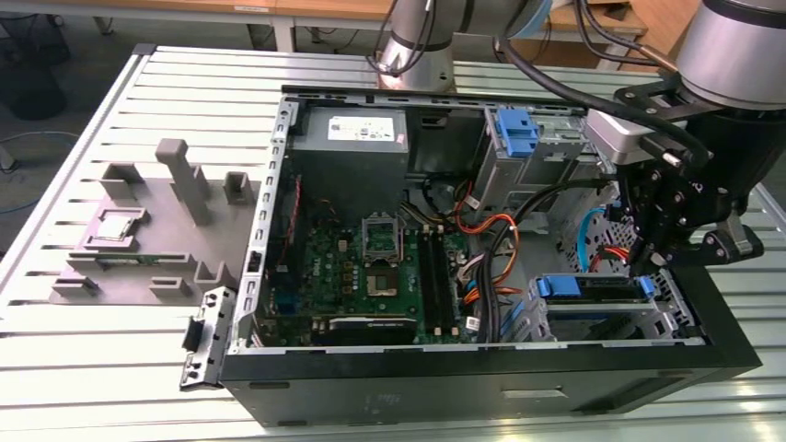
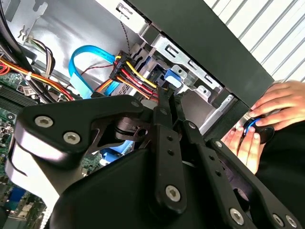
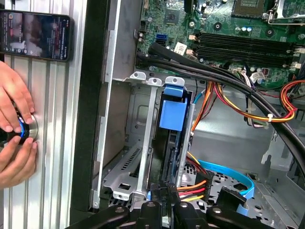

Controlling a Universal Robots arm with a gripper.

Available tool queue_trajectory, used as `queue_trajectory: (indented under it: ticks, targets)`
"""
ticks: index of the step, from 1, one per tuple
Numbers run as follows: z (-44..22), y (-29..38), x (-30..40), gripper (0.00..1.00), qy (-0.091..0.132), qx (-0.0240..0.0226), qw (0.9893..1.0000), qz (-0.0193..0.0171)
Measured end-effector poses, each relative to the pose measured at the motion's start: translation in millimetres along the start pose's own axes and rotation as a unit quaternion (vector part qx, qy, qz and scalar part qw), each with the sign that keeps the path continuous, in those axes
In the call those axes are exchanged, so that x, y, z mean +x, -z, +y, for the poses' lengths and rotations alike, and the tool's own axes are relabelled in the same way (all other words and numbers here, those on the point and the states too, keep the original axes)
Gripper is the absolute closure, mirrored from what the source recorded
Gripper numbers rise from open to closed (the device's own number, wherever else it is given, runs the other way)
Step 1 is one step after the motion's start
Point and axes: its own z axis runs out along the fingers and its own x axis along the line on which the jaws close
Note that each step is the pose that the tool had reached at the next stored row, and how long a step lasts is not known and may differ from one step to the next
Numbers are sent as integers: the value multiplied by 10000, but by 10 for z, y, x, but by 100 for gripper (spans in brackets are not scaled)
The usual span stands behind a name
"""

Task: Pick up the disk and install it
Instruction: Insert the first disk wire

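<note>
One gripper [image 1: 647, 267] down in the case [image 1: 491, 368] at the drive cage, fingers nearly closed; grip not visible. One disk [image 3: 172, 138] sits edgewise in the cage [image 3: 138, 143]. Two hands [image 3: 14, 129] beside one phone [image 3: 35, 36].

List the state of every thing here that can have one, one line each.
disk: seated on edge in the metal drive cage, blue bracket showing.
gripper: low at the drive cage, at the disk's end.
computer case: lying on its side, side panel off.
processor socket: empty, uncovered.
phone: flat on the table, screen lit.
person's hands: on a round knob beside the case.
</note>
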Motion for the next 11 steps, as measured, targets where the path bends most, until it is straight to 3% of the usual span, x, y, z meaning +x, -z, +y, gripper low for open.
queue_trajectory:
  ticks: [2, 7, 9, 11]
  targets:
    - [1, -2, 0, 83, -14, -4, 10000, -48]
    - [1, -6, 3, 83, -86, -3, 9996, -279]
    - [2, -9, 3, 83, -148, -10, 9994, -310]
    - [3, -15, 3, 83, -242, -23, 9992, -304]
